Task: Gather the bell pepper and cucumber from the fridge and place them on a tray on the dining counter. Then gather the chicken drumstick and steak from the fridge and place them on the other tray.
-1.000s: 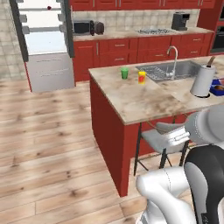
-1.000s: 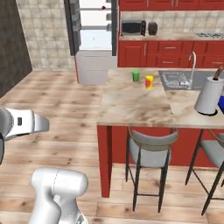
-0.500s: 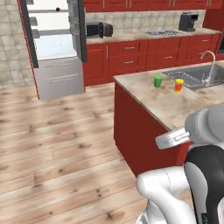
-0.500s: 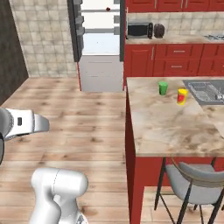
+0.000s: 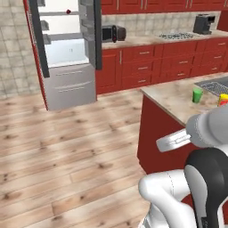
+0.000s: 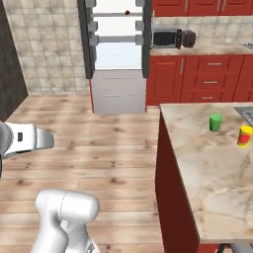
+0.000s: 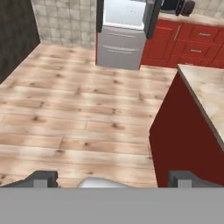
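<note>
Approach to the fridge, doors open.
The fridge (image 6: 117, 54) stands far across the floor; the dining tabletop (image 6: 207, 168) lies near right (no tray visible); a small red item, likely the bell pepper (image 6: 127, 12), sits shelved; the hand (image 7: 112, 179) is released, empty, ready to reach.

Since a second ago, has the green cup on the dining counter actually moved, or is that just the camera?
No. The green cup sits just as near the yellow cup on the dining counter. The whole picture shifted, fridge included, so the base moved.
</note>
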You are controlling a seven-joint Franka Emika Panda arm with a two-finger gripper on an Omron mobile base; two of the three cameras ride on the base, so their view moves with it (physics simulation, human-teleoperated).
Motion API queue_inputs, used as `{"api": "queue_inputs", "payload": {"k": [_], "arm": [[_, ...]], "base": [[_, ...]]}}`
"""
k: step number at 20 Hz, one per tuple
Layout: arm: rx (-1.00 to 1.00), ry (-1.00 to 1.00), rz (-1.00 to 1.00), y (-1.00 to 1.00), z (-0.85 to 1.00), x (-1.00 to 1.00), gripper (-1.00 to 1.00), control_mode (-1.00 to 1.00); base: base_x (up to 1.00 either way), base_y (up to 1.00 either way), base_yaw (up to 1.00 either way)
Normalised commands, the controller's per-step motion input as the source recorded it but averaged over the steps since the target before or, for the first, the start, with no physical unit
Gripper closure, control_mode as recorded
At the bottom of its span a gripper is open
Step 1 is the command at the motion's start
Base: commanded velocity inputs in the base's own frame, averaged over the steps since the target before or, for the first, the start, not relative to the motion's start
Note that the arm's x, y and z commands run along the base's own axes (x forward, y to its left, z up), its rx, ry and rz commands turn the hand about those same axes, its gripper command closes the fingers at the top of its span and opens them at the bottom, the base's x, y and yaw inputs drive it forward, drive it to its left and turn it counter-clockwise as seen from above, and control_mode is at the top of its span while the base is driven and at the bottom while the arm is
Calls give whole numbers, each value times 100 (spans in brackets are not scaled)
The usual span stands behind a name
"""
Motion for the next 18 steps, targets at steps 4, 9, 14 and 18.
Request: {"api": "queue_inputs", "payload": {"k": [4, 9, 14, 18], "arm": [[0, 0, 0, 0, 0, 0, -100, 100], [0, 0, 0, 0, 0, 0, -100, 100], [0, 0, 0, 0, 0, 0, -100, 100], [0, 0, 0, 0, 0, 0, -100, 100]], "base": [[100, 23, 3], [100, 0, 8], [100, 0, 13], [100, 0, 16]]}}
